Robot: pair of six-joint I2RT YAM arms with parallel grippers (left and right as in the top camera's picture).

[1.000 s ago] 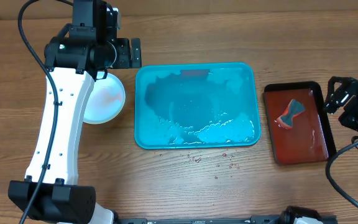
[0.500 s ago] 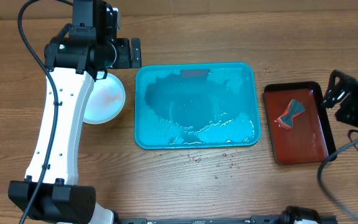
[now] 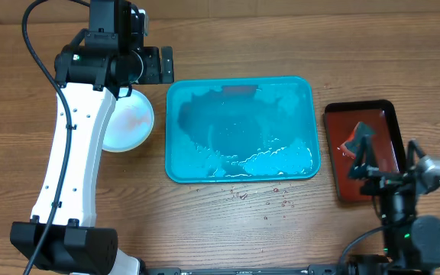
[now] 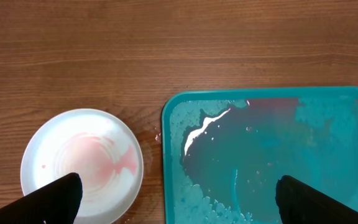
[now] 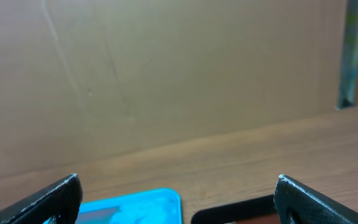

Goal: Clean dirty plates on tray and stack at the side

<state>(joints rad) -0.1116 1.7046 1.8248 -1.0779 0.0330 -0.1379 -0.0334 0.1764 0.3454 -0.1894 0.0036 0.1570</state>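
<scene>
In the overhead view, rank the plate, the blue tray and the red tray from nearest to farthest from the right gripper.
1. Red tray: on the right, with the right gripper over it.
2. Blue tray: in the middle of the table, next along to the left.
3. Plate: far left, beyond the blue tray.

Overhead top-down, left wrist downward, right wrist horizontal — tray (image 3: 239,114) in all.
</scene>
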